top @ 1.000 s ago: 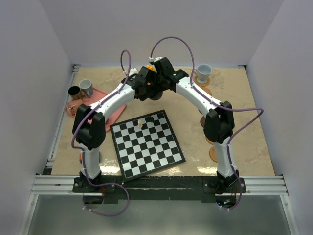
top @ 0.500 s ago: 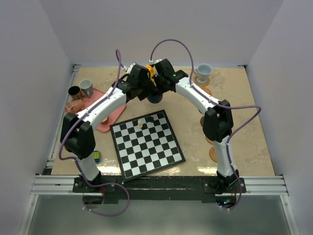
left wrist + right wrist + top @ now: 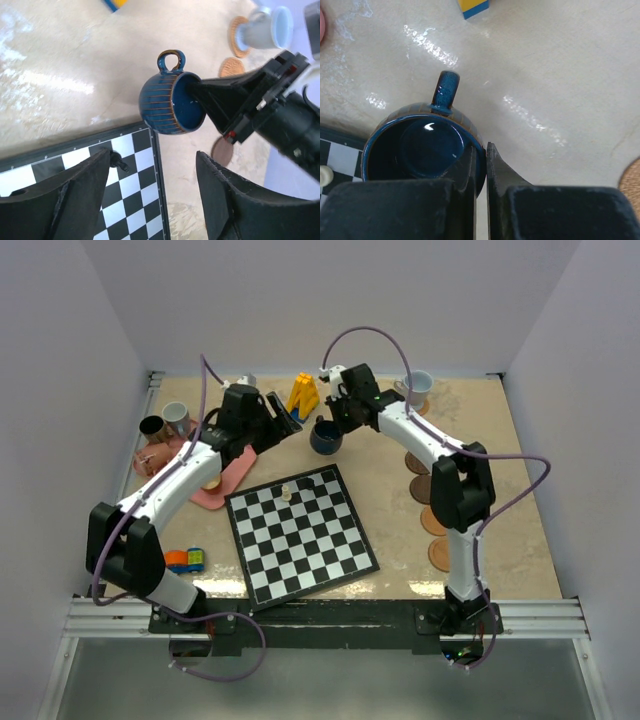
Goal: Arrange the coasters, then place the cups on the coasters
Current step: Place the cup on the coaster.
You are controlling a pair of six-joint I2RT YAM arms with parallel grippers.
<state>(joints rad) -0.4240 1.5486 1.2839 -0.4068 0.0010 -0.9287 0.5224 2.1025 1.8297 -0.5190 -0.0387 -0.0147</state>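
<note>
A dark teal cup [image 3: 326,437] hangs just beyond the chessboard's far edge, its handle pointing away in the right wrist view. My right gripper [image 3: 481,162] is shut on the teal cup's [image 3: 417,150] rim, one finger inside and one outside. My left gripper [image 3: 152,197] is open and empty, left of the teal cup [image 3: 167,102] and apart from it. A pale cup [image 3: 418,387] stands on a light coaster [image 3: 239,40] at the back right. More coasters [image 3: 432,520] lie in a line down the right side. A black cup [image 3: 152,427] and a grey cup [image 3: 177,418] stand on the pink tray [image 3: 228,478].
A chessboard [image 3: 300,530] with a white piece [image 3: 287,491] and a black piece [image 3: 118,161] fills the middle. A yellow block [image 3: 303,395] stands behind the teal cup. A small toy car [image 3: 183,560] lies near the left arm's base.
My left gripper opened, let go of the teal cup and drew back to the left. My right gripper shut on the cup's rim and now holds it alone.
</note>
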